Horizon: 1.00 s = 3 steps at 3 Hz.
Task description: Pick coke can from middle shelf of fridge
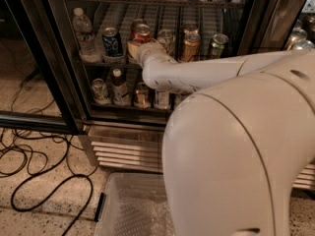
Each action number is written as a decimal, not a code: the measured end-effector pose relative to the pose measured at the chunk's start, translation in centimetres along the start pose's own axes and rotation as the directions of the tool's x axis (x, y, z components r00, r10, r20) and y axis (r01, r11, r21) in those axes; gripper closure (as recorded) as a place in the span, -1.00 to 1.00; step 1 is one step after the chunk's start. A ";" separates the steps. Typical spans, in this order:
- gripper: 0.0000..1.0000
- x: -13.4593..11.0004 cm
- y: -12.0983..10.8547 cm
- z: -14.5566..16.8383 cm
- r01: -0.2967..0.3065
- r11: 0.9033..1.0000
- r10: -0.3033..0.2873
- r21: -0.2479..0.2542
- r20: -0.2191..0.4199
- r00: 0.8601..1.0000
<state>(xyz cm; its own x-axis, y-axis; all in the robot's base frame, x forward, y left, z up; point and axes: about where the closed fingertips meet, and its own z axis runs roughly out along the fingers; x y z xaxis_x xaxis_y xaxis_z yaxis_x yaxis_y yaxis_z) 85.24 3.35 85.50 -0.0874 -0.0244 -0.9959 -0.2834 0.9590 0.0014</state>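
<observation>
The coke can [142, 33] is red with a silver top and stands on the middle shelf [98, 63] of the fridge [123, 146], right of a blue Pepsi can [112, 41]. My white arm reaches into the fridge from the right. My gripper [134, 47] is at the shelf's front, directly before and just below the coke can, covering its lower part. Whether it touches the can is hidden by the wrist.
On the same shelf are a water bottle [84, 33], a gold-orange can [191, 45] and a tilted green can [216, 44]. The lower rack [123, 104] holds small bottles and cans. The open door frame [44, 63] stands at left. Black cables [39, 181] and a clear bin [133, 210] lie on the floor.
</observation>
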 end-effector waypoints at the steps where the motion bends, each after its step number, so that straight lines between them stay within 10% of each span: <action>1: 1.00 0.0 0.3 -0.3 -0.020 1.000 0.020 -0.004 -0.008 1.000; 3: 1.00 -3.1 -0.1 -0.8 -0.024 0.999 0.023 -0.023 -0.061 0.998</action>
<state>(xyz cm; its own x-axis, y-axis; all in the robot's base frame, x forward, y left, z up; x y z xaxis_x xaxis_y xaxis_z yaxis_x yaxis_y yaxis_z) 84.77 3.12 88.66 -0.1515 -0.0197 -0.9883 -0.3027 0.9527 0.0274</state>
